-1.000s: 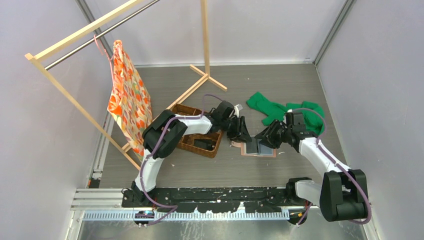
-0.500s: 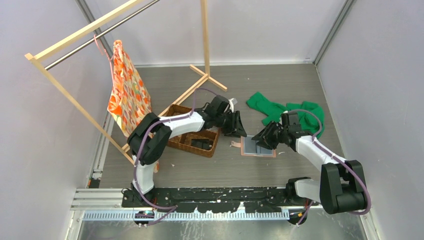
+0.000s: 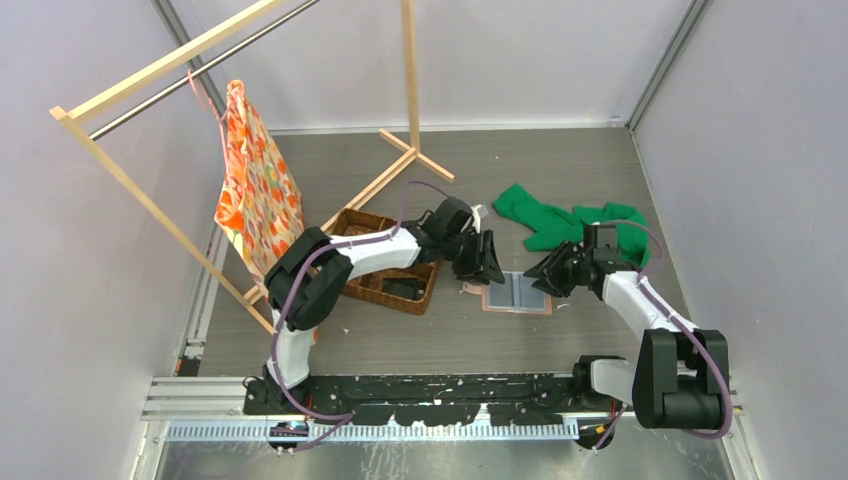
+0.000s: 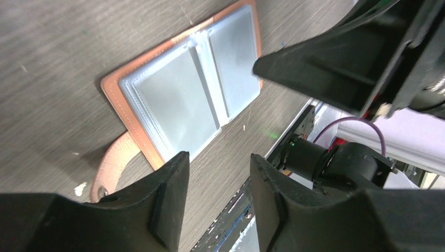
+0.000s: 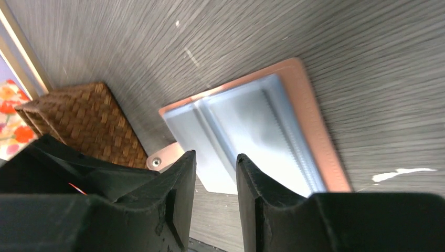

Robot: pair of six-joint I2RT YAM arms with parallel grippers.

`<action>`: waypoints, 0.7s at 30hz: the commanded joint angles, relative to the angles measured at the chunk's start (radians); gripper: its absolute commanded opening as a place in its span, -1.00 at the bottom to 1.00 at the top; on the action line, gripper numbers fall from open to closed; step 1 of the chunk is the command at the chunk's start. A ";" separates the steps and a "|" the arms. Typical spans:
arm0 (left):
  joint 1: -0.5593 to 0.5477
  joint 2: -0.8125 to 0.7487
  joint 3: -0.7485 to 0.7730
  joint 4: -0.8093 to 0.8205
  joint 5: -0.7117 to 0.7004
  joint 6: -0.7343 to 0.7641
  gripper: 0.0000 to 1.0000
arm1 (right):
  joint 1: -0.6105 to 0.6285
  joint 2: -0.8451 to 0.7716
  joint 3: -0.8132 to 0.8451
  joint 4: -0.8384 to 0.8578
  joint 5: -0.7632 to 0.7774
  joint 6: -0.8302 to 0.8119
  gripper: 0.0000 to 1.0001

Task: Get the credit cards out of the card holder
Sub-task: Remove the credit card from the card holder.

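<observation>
Wallet (image 3: 517, 294) lies open between my left pincer (image 3: 489, 268) and right pincer (image 3: 547, 278), both released and empty; left wrist view shows its strap (image 4: 113, 168) plainly.

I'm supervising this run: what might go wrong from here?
The left gripper and right gripper hang open at opposite sides of the small card holder, so they may collide. Nothing pins the open holder, and no card edge sticks out of its grey panels; a pinch may lift or slide the whole thing.
</observation>
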 commanded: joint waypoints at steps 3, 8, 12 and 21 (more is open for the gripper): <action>-0.013 0.050 0.026 -0.023 0.005 0.004 0.05 | -0.111 -0.040 0.037 -0.079 -0.025 -0.093 -0.22; -0.013 0.066 0.016 -0.035 -0.016 0.010 0.15 | -0.159 -0.039 0.044 -0.127 0.008 -0.128 -0.18; -0.019 0.087 0.029 -0.030 -0.015 0.006 0.14 | -0.175 -0.020 0.034 -0.124 0.024 -0.129 -0.17; -0.036 0.138 0.109 -0.085 -0.027 0.022 0.06 | -0.177 0.037 -0.011 -0.067 0.037 -0.129 -0.17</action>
